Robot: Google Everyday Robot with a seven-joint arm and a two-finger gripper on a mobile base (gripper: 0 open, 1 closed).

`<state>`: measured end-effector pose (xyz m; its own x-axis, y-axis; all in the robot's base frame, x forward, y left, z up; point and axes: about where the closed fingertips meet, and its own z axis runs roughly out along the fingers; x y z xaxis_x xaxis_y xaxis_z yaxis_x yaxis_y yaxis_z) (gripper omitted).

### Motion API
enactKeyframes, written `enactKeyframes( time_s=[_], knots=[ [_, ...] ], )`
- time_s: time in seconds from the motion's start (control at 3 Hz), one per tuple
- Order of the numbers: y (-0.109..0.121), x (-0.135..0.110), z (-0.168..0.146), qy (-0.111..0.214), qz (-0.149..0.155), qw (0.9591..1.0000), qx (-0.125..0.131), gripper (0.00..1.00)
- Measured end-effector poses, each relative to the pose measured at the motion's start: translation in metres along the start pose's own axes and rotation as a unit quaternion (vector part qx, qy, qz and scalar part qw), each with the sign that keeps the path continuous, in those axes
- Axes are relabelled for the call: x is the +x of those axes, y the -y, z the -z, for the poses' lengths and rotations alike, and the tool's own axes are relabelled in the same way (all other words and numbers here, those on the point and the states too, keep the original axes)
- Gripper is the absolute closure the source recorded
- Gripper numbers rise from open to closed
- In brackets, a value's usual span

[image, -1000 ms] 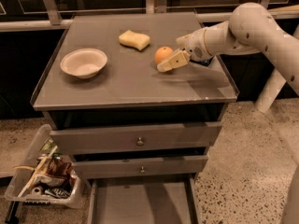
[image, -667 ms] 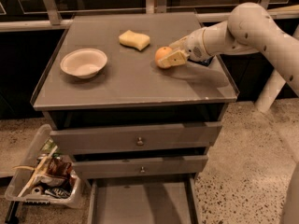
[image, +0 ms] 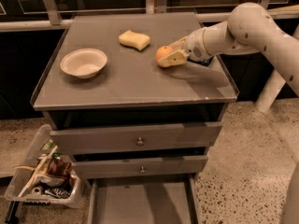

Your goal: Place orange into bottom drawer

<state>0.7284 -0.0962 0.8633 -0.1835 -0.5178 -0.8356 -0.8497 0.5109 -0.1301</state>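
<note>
Since a second ago, my gripper (image: 169, 55) has closed around the orange (image: 163, 52), and the orange has not rolled away. On the left, the white bowl (image: 84, 62) sits on the cabinet top (image: 117, 90). Next comes the yellow sponge (image: 134, 39). Both are apart from my work. Low down, the bottom drawer (image: 140, 204) is pulled out. The orange sits on the right side of the top, with one finger on each side. I think they are squeezing it, but I am not fully sure. To do this well, I should hold firm, lift straight up, swing out past the front edge, then go down slowly into the drawer.
</note>
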Motion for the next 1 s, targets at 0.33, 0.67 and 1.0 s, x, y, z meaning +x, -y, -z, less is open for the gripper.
enactKeyframes(
  time_s=[0.33,0.67,1.0],
  knots=[
    [0.000,-0.001,-0.001,-0.001,0.001,1.0000,-0.001,1.00],
    [0.002,-0.011,0.011,0.002,0.019,0.9998,-0.003,1.00],
    [-0.002,-0.019,0.040,0.010,0.038,0.9992,-0.005,1.00]
  ],
)
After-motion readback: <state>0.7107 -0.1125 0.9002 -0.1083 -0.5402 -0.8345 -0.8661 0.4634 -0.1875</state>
